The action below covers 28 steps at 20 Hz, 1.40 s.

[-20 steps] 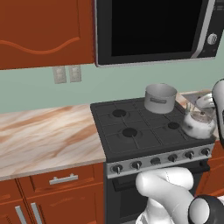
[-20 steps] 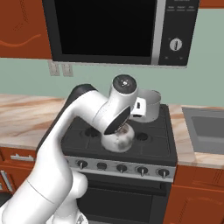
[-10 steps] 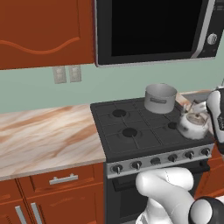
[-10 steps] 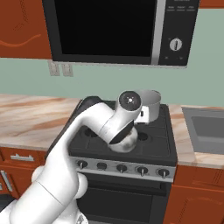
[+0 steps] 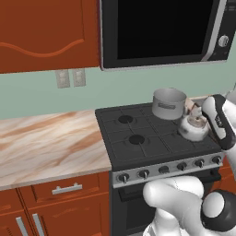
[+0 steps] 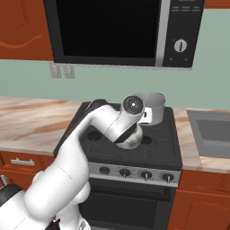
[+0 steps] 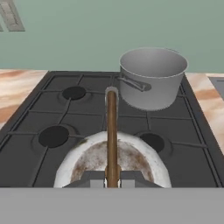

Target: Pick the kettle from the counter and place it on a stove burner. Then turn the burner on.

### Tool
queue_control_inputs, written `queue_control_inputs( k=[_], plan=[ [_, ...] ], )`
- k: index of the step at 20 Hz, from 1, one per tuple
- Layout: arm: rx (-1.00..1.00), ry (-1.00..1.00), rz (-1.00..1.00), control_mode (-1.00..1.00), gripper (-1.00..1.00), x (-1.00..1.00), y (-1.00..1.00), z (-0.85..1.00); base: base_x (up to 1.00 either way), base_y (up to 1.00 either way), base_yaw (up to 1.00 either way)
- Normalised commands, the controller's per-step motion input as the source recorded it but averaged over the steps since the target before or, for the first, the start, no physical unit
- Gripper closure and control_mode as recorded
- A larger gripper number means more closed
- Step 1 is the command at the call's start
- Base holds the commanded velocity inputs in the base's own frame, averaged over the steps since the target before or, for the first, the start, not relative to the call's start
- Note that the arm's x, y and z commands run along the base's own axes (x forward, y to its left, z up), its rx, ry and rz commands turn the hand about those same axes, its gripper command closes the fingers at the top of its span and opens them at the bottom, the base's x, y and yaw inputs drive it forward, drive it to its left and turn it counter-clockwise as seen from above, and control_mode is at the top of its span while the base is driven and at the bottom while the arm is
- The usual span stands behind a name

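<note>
The hand (image 7: 112, 181) is clamped tight on the kettle's (image 5: 193, 129) thin arched handle (image 7: 111, 131), with the kettle over the stove (image 5: 138, 152), right-front area. Looks rigid, slick and smooth, so that handle's the 1 sensible spot to grip.

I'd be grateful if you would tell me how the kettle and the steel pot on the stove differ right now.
The kettle is squat and rounded with an arched handle; the pot is taller, straight-sided and open-topped. The kettle is held by the gripper, shut on its handle, over the front of the stove; the pot stands free at the back. The kettle's top looks rust-stained; the pot is plain grey. Both are metal vessels at the stove's right side.
</note>
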Motion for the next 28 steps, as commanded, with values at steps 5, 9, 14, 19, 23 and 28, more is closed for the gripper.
queue_control_inputs(
  k=[5,9,14,19,23,28],
  plan=[
    [0.0,0.01,0.0,-1.0,1.0,0.52,-0.16,-0.22,0.0,0.0,0.0],
    [0.0,0.0,0.01,-1.0,1.0,0.43,-0.29,-0.26,0.0,0.0,0.0],
    [0.0,0.0,0.02,-1.0,1.0,0.39,-0.41,-0.25,0.0,0.0,0.0],
    [0.0,0.0,0.0,-1.0,1.0,0.4,-0.22,-0.15,0.0,0.0,0.0],
    [0.0,0.0,0.0,-1.0,1.0,0.4,-0.12,-0.1,0.0,0.0,0.0],
    [0.0,0.0,0.0,-1.0,1.0,0.33,-0.06,-0.15,0.0,0.0,0.0]
  ],
)
